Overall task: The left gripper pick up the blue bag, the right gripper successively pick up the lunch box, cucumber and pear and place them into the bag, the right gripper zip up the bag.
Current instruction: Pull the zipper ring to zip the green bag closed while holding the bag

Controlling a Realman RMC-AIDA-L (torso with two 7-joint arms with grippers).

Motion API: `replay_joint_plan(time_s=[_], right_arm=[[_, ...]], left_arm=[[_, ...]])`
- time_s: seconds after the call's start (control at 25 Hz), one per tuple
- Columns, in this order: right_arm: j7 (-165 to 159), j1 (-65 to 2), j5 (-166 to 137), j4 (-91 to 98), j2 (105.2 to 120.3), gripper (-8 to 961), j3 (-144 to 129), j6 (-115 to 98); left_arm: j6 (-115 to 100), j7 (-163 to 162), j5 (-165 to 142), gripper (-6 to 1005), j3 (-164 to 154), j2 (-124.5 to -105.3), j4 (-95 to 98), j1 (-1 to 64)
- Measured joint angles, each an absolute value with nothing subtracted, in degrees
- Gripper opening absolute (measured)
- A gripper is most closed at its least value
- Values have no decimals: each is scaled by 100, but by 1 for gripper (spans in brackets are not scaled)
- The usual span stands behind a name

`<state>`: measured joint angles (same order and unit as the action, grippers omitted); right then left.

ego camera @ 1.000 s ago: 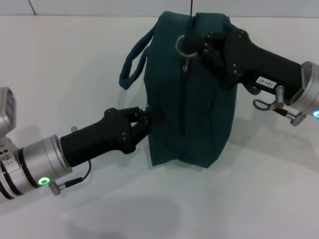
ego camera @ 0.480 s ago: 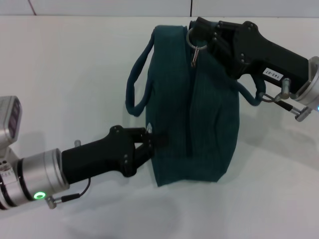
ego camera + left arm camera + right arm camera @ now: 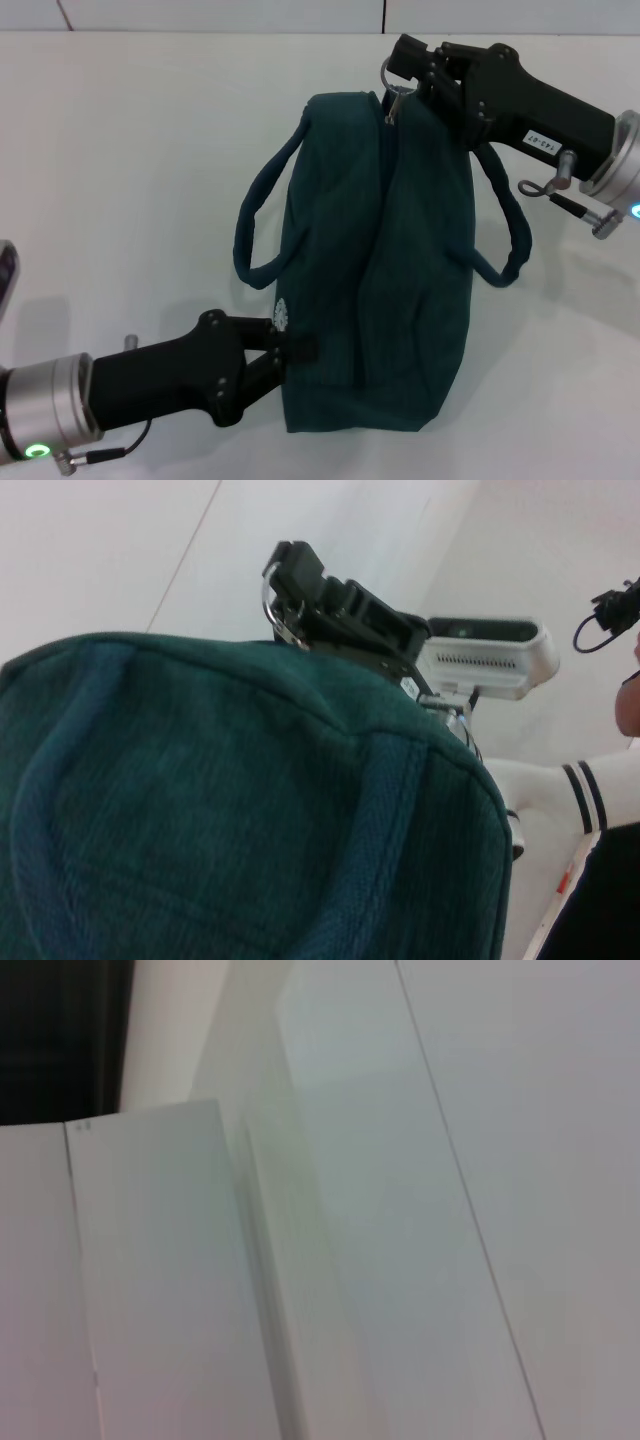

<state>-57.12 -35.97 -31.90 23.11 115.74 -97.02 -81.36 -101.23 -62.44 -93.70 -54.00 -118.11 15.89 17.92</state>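
The blue bag [image 3: 380,250] lies on the white table [image 3: 130,150], its zip line running closed along the top. Both handles hang loose, one on the left [image 3: 262,215] and one on the right [image 3: 508,235]. My left gripper [image 3: 292,347] is shut on the bag's near end, just below the round white logo [image 3: 282,316]. My right gripper [image 3: 402,62] is shut on the ring zipper pull [image 3: 390,78] at the bag's far end. The left wrist view shows the bag fabric [image 3: 220,810] up close, with the right gripper [image 3: 290,590] beyond it. The lunch box, cucumber and pear are out of view.
The right wrist view shows only white surfaces [image 3: 400,1210]. The robot's white body [image 3: 560,780] shows in the left wrist view. The table's far edge [image 3: 200,30] runs behind the bag.
The left gripper has pulled the bag's near end toward me and lower. The right gripper has kept hold of the ring pull at the bag's far end. The bag now lies stretched out longer.
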Motion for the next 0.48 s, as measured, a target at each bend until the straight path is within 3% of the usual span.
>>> replay_joint_plan(time_s=[0.48], right_arm=[[-5784, -3647, -3193, 2311, 11601, 69, -9711, -7921]], left_arm=[[-10164, -6327, -9711, 72, -5534, -11706, 1682, 1741]])
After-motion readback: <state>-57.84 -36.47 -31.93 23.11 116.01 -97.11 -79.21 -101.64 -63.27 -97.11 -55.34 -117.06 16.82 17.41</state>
